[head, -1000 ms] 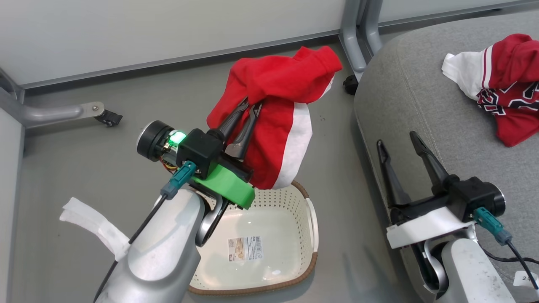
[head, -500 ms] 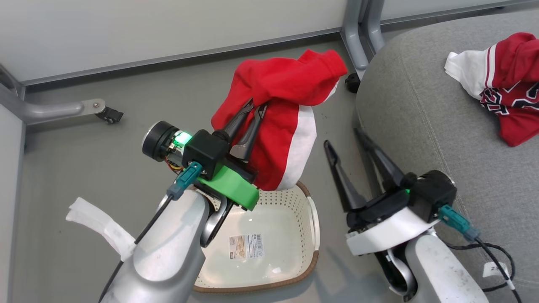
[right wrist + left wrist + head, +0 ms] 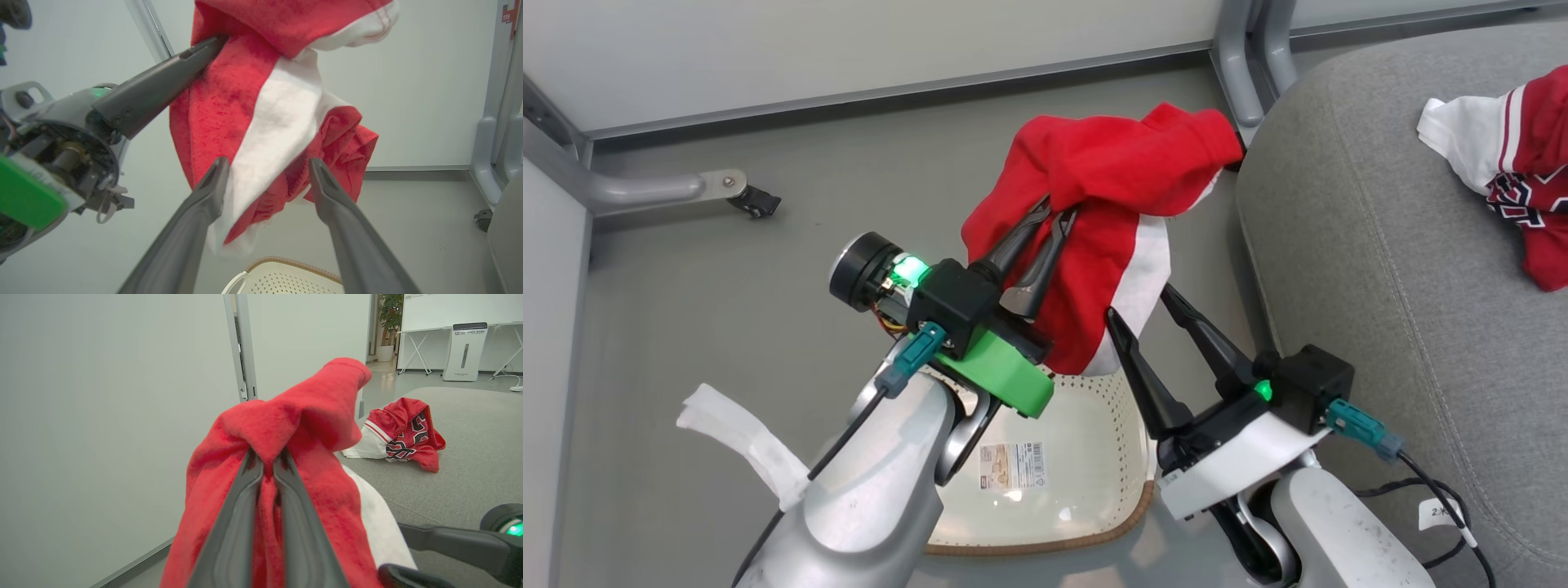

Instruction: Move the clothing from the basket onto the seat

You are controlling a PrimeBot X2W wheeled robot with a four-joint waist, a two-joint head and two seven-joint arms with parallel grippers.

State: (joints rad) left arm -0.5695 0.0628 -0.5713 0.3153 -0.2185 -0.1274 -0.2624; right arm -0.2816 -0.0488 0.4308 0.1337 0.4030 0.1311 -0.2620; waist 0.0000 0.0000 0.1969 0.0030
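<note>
The left arm [image 3: 874, 490] reaches up toward 1 o'clock. Its left pincer [image 3: 1058, 208] is clenched on a red garment [image 3: 1111, 163], which hangs in the air above the basket [image 3: 1054, 543]. The right arm [image 3: 1339, 531] leans toward 11 o'clock. The right pincer [image 3: 1140, 302] is spread wide, its tips near the cloth's low white edge. The jersey [image 3: 1531, 171] lies on the grey seat [image 3: 1380, 286] at 3 o'clock

1. Our right gripper [image 3: 269, 162] has its fingers spread apart, and we see the hanging red-and-white garment [image 3: 229, 94] between them.
2. Our left gripper [image 3: 204, 47] pinches its top.
3. The basket [image 3: 294, 267] sits below.
</note>
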